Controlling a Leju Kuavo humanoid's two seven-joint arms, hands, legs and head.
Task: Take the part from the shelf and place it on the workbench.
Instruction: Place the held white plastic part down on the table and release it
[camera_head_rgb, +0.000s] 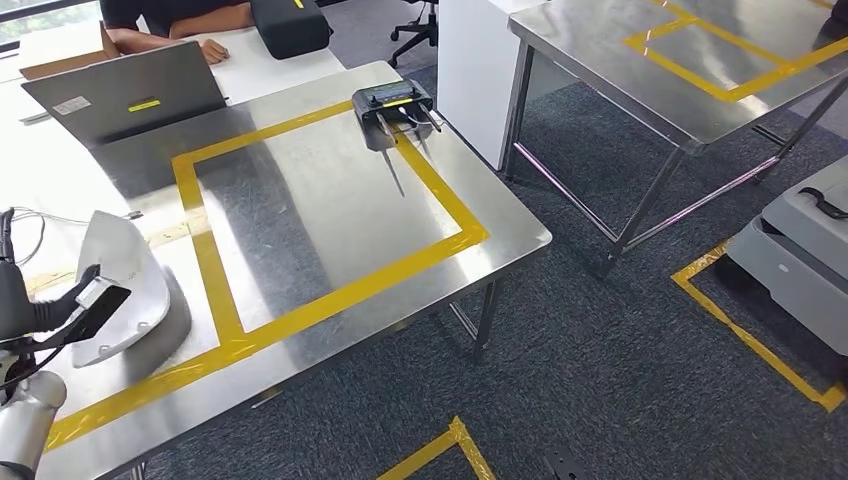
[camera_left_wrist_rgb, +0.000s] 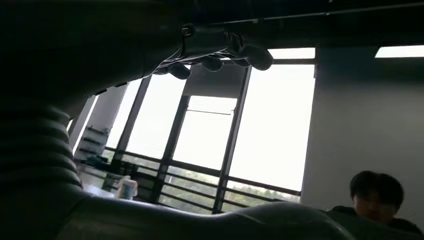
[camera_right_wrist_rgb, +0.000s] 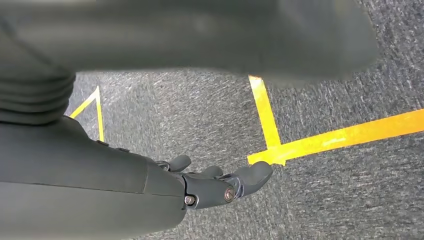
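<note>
Holding the part (camera_head_rgb: 122, 290) at the far left of the head view, the left hand (camera_head_rgb: 45, 310) has its dark thumb at the left side of this white, curved shell. The part hangs over the near-left corner of the steel surface (camera_head_rgb: 330, 210), just outside the left side of the yellow tape rectangle (camera_head_rgb: 215, 275); whether it touches the surface cannot be told. In the left wrist view the left hand's fingertips (camera_left_wrist_rgb: 250, 54) show curled and dark against bright windows.

Beyond, at the far left edge of the surface, stands a grey laptop (camera_head_rgb: 125, 95), with a person's forearm (camera_head_rgb: 170, 42) resting behind it. Further right, a black device (camera_head_rgb: 395, 105) with thin metal prongs sits on the far side of the tape rectangle. Right of that, across a strip of grey carpet, is a second steel table (camera_head_rgb: 680, 60) marked with yellow tape.

The right hand (camera_right_wrist_rgb: 220, 182) hangs over carpet (camera_right_wrist_rgb: 350, 190) and yellow floor tape (camera_right_wrist_rgb: 310, 142), fingers loosely apart and gripping nothing.
</note>
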